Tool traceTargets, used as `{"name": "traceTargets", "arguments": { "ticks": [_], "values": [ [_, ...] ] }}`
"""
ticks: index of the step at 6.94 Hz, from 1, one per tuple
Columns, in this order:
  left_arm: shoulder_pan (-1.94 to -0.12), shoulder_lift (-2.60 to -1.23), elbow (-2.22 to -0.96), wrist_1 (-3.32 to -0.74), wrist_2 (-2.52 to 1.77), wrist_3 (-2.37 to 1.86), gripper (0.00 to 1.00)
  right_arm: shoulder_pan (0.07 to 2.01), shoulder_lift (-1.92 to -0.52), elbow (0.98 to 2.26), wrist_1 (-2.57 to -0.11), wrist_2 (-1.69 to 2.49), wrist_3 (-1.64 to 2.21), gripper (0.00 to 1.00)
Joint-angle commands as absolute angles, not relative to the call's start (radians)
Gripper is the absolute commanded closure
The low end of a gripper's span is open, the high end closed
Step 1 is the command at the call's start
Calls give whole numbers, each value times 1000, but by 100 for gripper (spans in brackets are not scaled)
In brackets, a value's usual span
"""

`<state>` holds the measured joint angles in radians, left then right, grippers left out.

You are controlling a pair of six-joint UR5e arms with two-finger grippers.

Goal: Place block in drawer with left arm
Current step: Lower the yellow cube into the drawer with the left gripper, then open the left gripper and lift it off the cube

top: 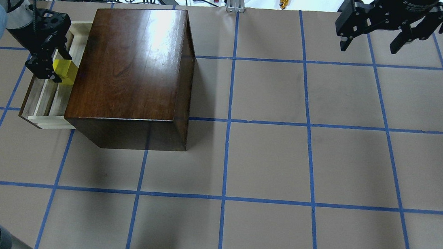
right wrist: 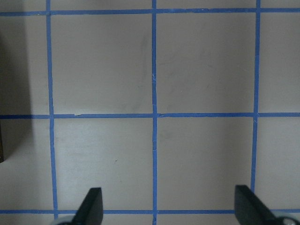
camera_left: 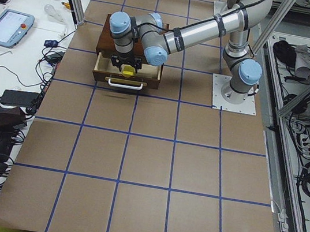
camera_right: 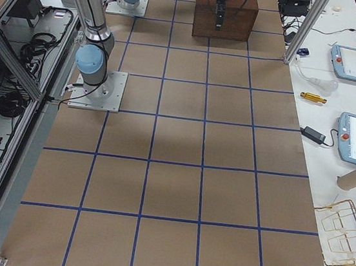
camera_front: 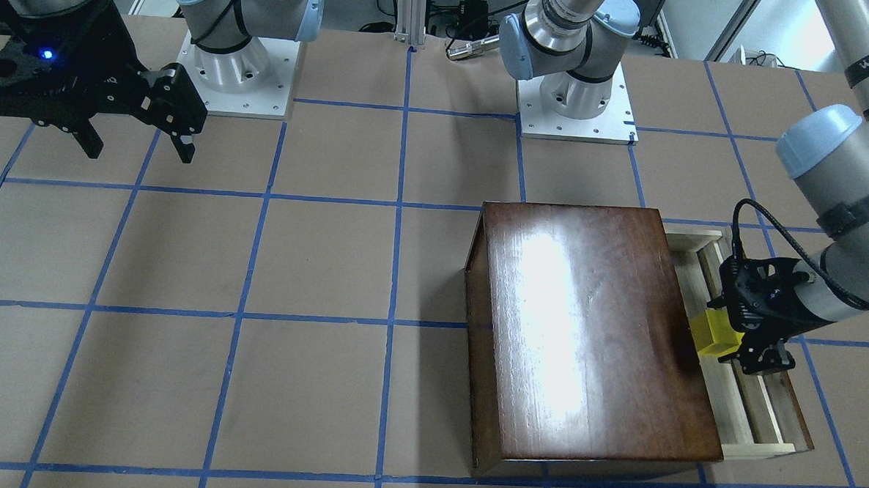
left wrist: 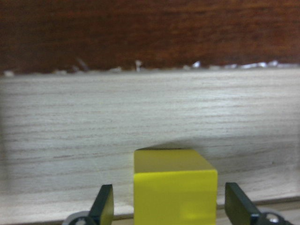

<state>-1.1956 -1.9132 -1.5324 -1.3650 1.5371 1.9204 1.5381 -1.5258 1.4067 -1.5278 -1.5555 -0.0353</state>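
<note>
Brown paper table [top: 267,157], blue-taped; left gripper [top: 60,67] spread around yellow block [camera_front: 715,335] in drawer [top: 49,122].

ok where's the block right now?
Overhead view, far left: the block sits in the pulled-out drawer, between the spread fingers of the left gripper, right beside the cabinet.

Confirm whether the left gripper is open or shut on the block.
Open. In the wrist view, the left gripper has a gap between each fingertip and the block, over the pulled-out drawer.
</note>
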Motion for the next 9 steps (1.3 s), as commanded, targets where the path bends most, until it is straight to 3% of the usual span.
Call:
{"name": "traceTargets", "arguments": {
  "ticks": [1,4,9],
  "values": [
    [-1218,-1853,-1449,-1515,1537,1753,14,1539,-1525,1407,-1528,-1555,-35,0],
    [-1294,-1784,-1427,-1609,1542,1349,8,1539,-1526,1407,-1528,-1555,-35,0],
    [-1523,-1689,-1443,-1692,1542,472,7,1539,-1526,1407,-1528,-1555,-35,0]
  ]
}}
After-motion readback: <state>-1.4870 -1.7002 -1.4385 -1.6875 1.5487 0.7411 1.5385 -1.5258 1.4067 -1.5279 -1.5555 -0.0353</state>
